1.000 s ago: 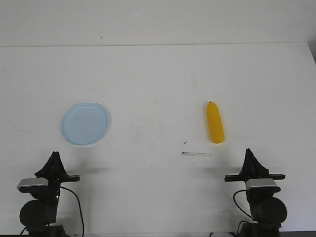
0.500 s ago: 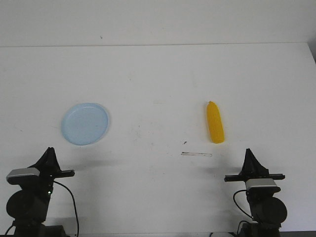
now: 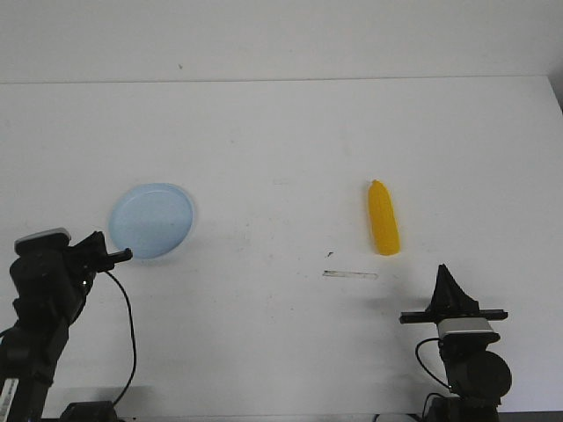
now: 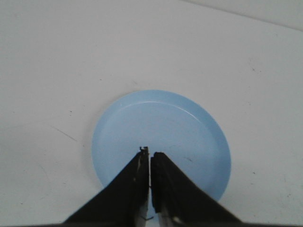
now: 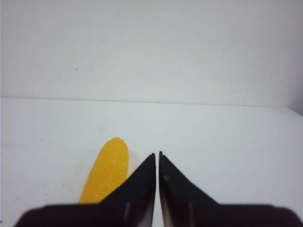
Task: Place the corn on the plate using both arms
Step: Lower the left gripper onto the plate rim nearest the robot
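The yellow-orange corn (image 3: 383, 219) lies on the white table right of centre, its tapered end pointing away from me; it also shows in the right wrist view as corn (image 5: 107, 170) just beside the fingers. The pale blue plate (image 3: 152, 220) rests empty on the left, and the left wrist view shows the plate (image 4: 161, 127) right beyond the fingertips. My left gripper (image 3: 121, 256) is raised at the plate's near edge, shut, its tips (image 4: 150, 153) just short of the plate. My right gripper (image 3: 443, 271) sits low near the front edge, shut and empty (image 5: 157, 153), a little short of the corn.
A thin grey strip (image 3: 350, 275) lies on the table just in front of the corn. The table's far edge meets a pale wall (image 3: 281, 40). The right arm's base (image 3: 471, 369) stands at the front edge.
My left arm has lifted from its low rest and swung forward, bringing its gripper to the plate's near edge. The right arm, corn and plate have stayed put.
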Tool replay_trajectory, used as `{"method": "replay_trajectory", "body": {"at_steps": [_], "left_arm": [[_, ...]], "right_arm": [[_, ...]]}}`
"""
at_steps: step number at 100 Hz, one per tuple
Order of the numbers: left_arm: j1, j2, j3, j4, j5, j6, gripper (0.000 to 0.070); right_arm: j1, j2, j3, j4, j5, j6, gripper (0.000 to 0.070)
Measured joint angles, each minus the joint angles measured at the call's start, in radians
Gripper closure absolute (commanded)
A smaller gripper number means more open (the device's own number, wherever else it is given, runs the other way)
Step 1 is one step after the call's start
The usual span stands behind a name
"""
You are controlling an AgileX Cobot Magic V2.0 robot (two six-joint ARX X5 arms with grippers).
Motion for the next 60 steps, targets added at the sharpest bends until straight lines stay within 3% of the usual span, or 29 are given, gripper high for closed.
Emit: {"method": "replay_trajectory", "body": {"at_steps": [10,60], "left_arm": [[0.006,0.101,0.047,-0.016,0.021,0.000,0.0699],[0.199,0.589,0.498,-0.354,0.030,0.001,0.0699]], "right_arm": [[0.000,0.000,0.000,0.000,0.000,0.000,0.0691],[0.000,0.000,0.000,0.000,0.000,0.000,0.0691]]}}
